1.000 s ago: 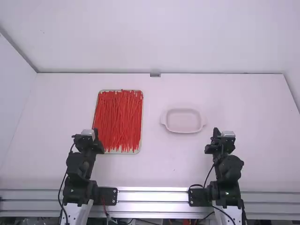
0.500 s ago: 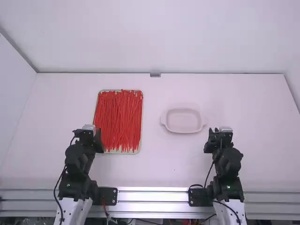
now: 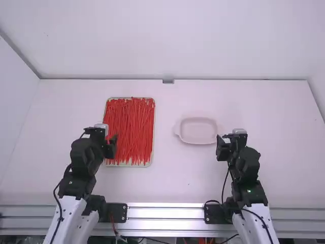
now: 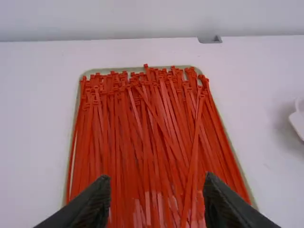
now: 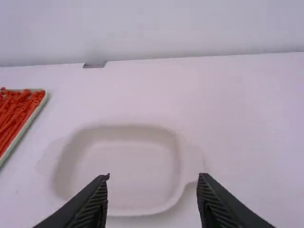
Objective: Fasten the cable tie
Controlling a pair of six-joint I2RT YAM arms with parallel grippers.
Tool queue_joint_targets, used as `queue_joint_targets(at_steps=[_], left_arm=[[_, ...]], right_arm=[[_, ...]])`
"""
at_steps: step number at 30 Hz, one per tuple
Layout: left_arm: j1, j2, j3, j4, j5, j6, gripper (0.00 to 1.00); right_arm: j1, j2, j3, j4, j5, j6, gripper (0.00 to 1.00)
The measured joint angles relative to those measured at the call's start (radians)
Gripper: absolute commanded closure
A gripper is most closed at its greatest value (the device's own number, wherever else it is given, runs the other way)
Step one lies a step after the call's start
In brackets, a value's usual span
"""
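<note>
A pile of red cable ties [image 3: 128,130] lies lengthwise on a pale green tray [image 3: 154,108] left of the table's middle. The same cable ties [image 4: 152,142] and tray rim [image 4: 78,88] fill the left wrist view. My left gripper [image 3: 108,146] hovers over the tray's near left corner, and its fingers [image 4: 90,206] stand open with nothing between them. My right gripper [image 3: 227,147] sits just on the near right side of a white dish [image 3: 198,130]. Its fingers [image 5: 90,204] are open in front of the empty dish [image 5: 121,164].
A small grey bracket [image 3: 168,80] sits at the table's far edge. White walls close in the table at the left and back. Bare table surface lies to the right of the dish and left of the tray.
Both arms have reached forward. The left gripper moved over the tray's near left corner; the right gripper moved toward the dish.
</note>
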Motion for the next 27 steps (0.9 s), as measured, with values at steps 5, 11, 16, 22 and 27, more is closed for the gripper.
queue_joint_targets(at_steps=[5,11,16,22,27], left_arm=[[-0.004,0.122,0.085,-0.022,0.03,-0.009,0.34],[-0.008,0.243,0.169,-0.052,0.06,-0.019,0.24],[-0.011,0.335,0.237,-0.09,0.071,-0.02,0.16],[-0.017,0.423,0.296,-0.126,0.061,-0.023,0.09],[-0.018,0.486,0.341,-0.146,0.061,-0.023,0.04]], right_arm=[[0.068,0.085,0.056,0.002,0.026,0.015,0.34],[0.137,0.191,0.112,0.003,0.056,0.034,0.24],[0.188,0.272,0.149,-0.004,0.066,0.043,0.16],[0.243,0.351,0.193,-0.011,0.071,0.059,0.1],[0.273,0.434,0.221,-0.012,0.072,0.066,0.05]])
